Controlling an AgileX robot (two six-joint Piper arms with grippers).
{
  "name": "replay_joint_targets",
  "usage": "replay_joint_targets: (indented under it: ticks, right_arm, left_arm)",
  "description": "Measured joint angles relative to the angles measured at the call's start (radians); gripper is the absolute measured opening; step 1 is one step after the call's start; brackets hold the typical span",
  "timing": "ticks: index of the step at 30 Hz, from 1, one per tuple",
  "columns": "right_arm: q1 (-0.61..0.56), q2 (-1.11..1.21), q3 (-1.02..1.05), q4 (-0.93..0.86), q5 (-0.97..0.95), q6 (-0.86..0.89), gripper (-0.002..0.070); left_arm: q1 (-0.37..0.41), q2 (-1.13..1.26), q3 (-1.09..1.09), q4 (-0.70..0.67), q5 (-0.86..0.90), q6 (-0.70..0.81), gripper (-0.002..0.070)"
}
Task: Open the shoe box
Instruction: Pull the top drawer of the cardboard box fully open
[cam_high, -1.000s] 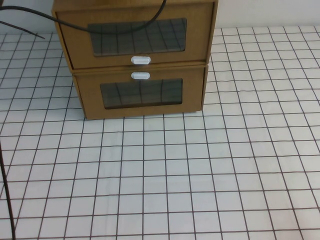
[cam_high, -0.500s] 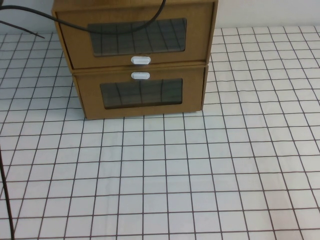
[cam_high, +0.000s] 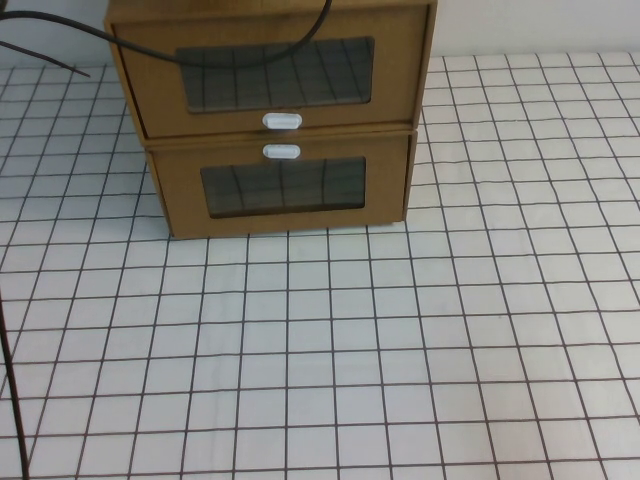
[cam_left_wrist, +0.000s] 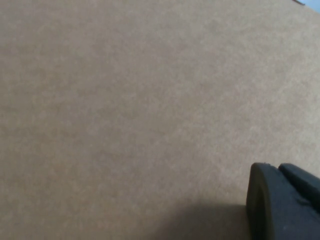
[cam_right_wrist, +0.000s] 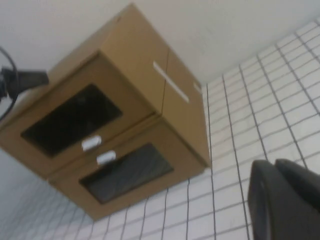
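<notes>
Two brown cardboard boxes are stacked at 12 o'clock on the gridded table (cam_high: 400, 350), back by the wall: upper shoe box (cam_high: 275, 75) on lower shoe box (cam_high: 283, 187). Both are shut, dark windowed fronts facing 6, toward the robot. Each front's long axis runs 9-to-3. Upper handle (cam_high: 281, 121) sits at the 6 o'clock edge of its door and lower handle (cam_high: 281, 152) at the 12 o'clock edge of its door, so the two white tabs lie close together across the seam, both running 9-to-3. Task doesn't say which box, so can't tell. Neither arm shows in the high view. Right gripper (cam_right_wrist: 282, 200): closed, nothing in it, in free air well apart from the stack. My read is roughly 4 o'clock from it, since its camera takes in both fronts plus the right side wall. That puts the handles ahead of it, toward 10; it would need to part the jaws and come in square to the front. Left gripper (cam_left_wrist: 280, 197): right up against a plain cardboard face, which face I can't say; open or closed not readable. A black cable (cam_high: 110, 34) crosses the upper box from 9, so the left arm is likely up by the top or back: nearer, but wrong side for the handles. Judgement: right arm has the cleaner line; nothing opened yet.
</notes>
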Motion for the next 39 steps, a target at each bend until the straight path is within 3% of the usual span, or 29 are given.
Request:
replay_joint_targets:
  ticks: [6,13,17,22,32,39]
  right_arm:
    - [0.0,0.354,-0.276,-0.238,0.278,-0.022,-0.0013]
    - [0.023,0.701,-0.518,-0.304,0.449,-0.16,-0.0013]
    - [0.13,0.844,-0.614,-0.346,0.433,-0.175,-0.0013]
    - [0.353,1.019,-0.777,-0.519,0.405,-0.057,-0.0013]
    - [0.805,1.381,-1.097,-1.195,0.399,0.274,-0.0013]
    - [0.921,1.521,-1.133,-1.723,0.306,0.45,0.0006]
  left_arm:
    - [0.0,0.0,0.0,0.002,0.003,-0.009,-0.0003]
    - [0.0,0.0,-0.002,0.002,0.009,-0.017,-0.0003]
    - [0.0,0.0,-0.002,0.004,0.009,-0.025,-0.0002]
    - [0.0,0.0,-0.002,0.004,0.012,-0.03,-0.0003]
    - [0.0,0.0,-0.002,0.004,0.019,-0.03,-0.0003]
    - [0.0,0.0,-0.002,0.004,0.019,-0.03,-0.0003]
